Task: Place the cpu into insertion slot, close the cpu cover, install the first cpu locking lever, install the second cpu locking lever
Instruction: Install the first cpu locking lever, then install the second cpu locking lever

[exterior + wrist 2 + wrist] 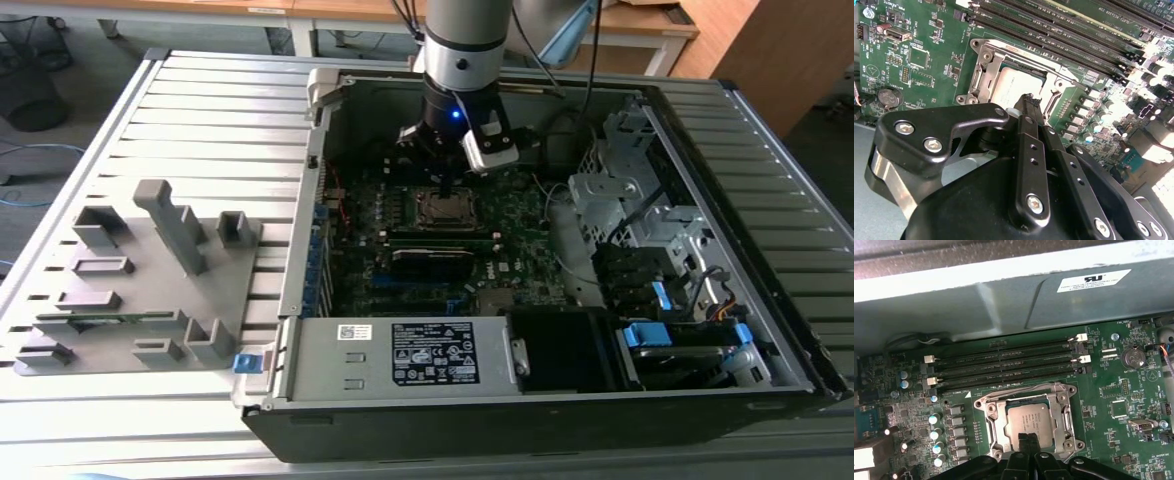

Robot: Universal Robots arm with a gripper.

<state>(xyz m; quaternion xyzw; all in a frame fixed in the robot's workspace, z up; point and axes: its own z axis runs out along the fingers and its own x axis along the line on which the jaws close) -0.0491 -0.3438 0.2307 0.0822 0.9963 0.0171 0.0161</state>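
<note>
Hovering just above dull silver-grey square cpu [1027, 424], black two-finger gripper [1027, 439] sits at lower centre of first wrist view; fingers narrow, nearly together, gripping nothing visible; cpu lies flat inside silver-rimmed square insertion slot [993, 409]; thin silver metal cpu cover [985, 67] appears down around chip; judgement: placement done, lever step in hand; long black memory slots [1004, 365] beside socket.

An open computer case [787, 360] lies on a slatted table [200, 110], the arm [461, 60] reaching down over the cpu [445, 208] on the motherboard [521, 225], a grey fixture [134, 280] at the exterior view's left.
</note>
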